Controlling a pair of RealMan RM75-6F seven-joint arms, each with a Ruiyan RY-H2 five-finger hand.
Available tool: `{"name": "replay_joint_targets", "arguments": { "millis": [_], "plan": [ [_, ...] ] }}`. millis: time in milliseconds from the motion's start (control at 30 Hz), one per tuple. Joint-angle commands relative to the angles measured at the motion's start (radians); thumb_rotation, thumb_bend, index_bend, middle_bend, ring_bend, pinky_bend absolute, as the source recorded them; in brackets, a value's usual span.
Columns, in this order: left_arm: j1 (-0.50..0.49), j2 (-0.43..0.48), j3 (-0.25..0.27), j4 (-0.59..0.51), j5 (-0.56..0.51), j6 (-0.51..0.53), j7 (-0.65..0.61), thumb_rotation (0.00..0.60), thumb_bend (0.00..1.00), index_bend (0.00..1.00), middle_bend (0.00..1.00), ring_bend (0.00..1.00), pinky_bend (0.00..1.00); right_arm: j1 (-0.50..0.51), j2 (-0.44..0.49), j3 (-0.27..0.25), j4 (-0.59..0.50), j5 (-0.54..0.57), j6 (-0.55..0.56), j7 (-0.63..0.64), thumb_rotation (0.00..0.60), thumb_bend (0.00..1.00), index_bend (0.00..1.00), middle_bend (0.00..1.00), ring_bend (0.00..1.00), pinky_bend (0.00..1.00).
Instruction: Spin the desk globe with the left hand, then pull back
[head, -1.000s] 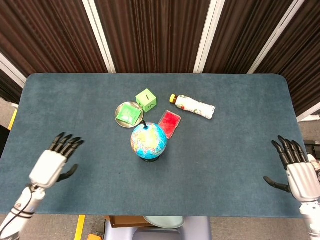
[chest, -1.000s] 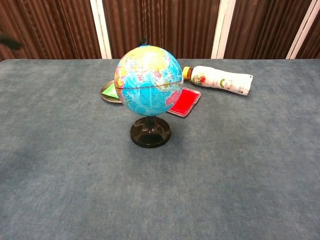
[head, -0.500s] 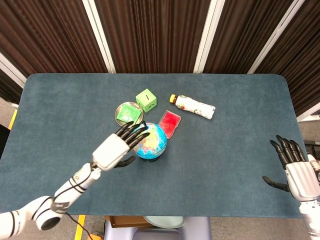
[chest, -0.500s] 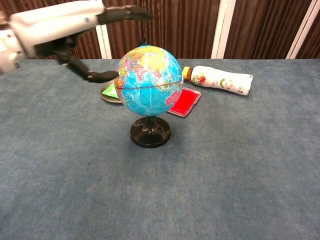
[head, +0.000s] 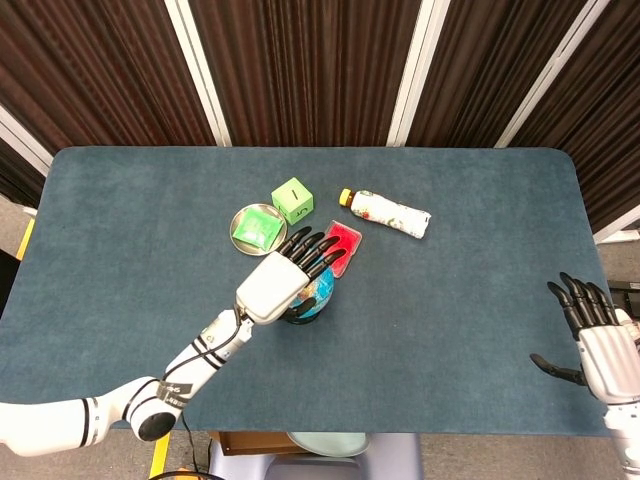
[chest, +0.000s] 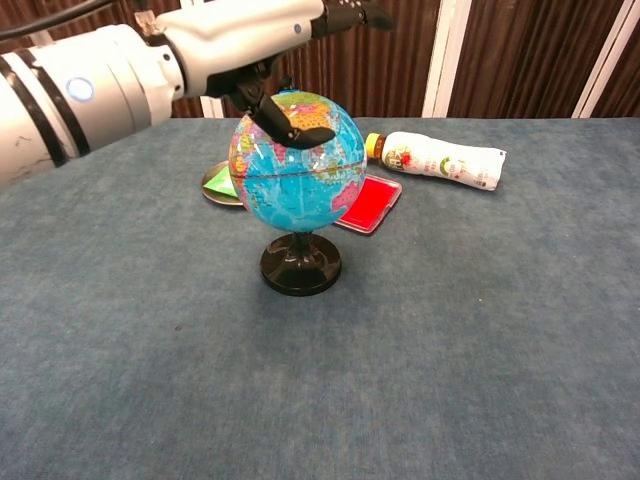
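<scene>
The desk globe (chest: 297, 178) stands upright on its black base (chest: 300, 265) in the middle of the table. My left hand (chest: 245, 35) hovers just over its top, fingers stretched out flat toward the right and holding nothing. Its thumb (chest: 290, 125) hangs down across the globe's upper front, and I cannot tell whether it touches. From the head view the left hand (head: 285, 275) covers most of the globe (head: 318, 298). My right hand (head: 600, 345) hovers at the table's right edge with fingers apart, empty; the chest view does not show it.
Behind the globe lie a red flat box (head: 340, 245), a round tin with a green packet (head: 258, 228), a green cube (head: 292, 200) and a bottle on its side (head: 388, 212). The blue-grey table (head: 480, 290) spreads wide on both sides.
My left arm has swung in from the table's left edge to above the globe, the hand now further right over its top. The right hand has barely moved.
</scene>
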Motion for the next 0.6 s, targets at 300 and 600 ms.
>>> {"name": "replay_joint_targets", "arguments": {
  "millis": [300,600],
  "plan": [
    [-0.038,-0.021,0.023,-0.003,-0.106,0.029,0.138,0.6,0.35,0.0,0.0,0.0,0.01,-0.013,0.011,0.006,0.012,0.002,0.033,0.027,0.6,0.11,0.0,0.0,0.0,0.0],
    [-0.024,0.013,0.058,-0.042,-0.104,0.08,0.155,0.6,0.35,0.0,0.0,0.0,0.01,-0.017,0.034,0.01,-0.007,-0.009,0.049,0.02,0.6,0.11,0.0,0.0,0.0,0.0]
  ]
}}
